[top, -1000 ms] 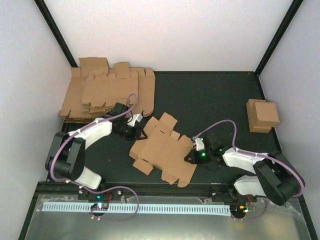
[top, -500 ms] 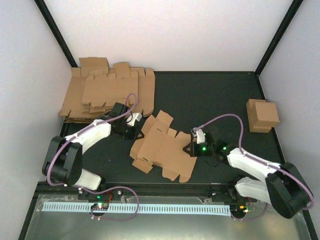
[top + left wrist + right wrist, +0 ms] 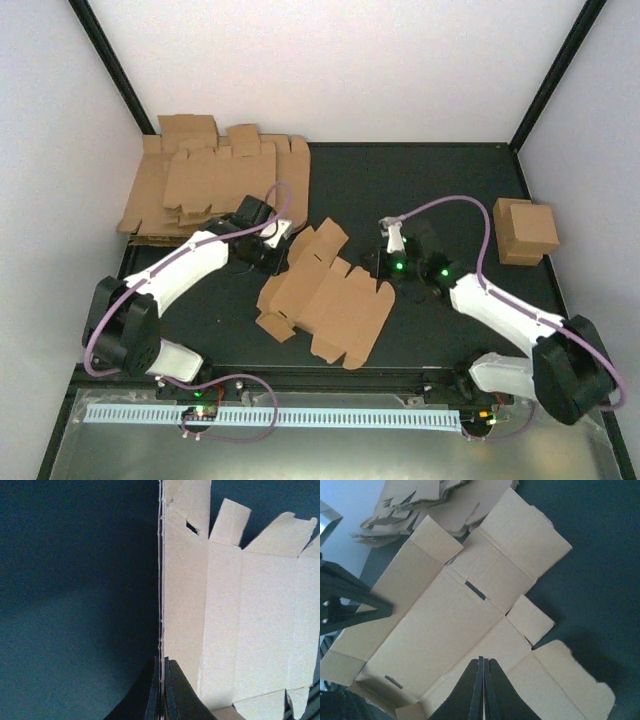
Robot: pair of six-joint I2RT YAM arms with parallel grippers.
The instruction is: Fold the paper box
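One paper box (image 3: 325, 300) lies unfolded near the middle of the black table (image 3: 420, 190), its flaps and tabs spread out, with two narrow slots showing in the right wrist view. Two arms reach in to it, one from each side.

The left gripper (image 3: 275, 250) has its jaws closed tight on the sheet's left edge. In the left wrist view that edge runs straight up from between the two dark fingers (image 3: 175, 700), and the panel it belongs to is lifted off the table. The right gripper (image 3: 383, 265) is at the opposite edge. Its jaws are also pressed together, but hold nothing; the right wrist view shows the fingers (image 3: 470, 690) meeting over the cardboard.

One pile of flat blanks (image 3: 215, 185) sits at the far left corner, just behind the left arm. The sheets overlap too much to count. One folded box (image 3: 527, 228) stands by the right wall, well apart from the paper box and the right arm. It rests on another cardboard piece, and the view does not show whether that is a second box. Two purple cables loop over the arms, one on each. The far middle of the table, between the pile and the folded box, is bare black surface.
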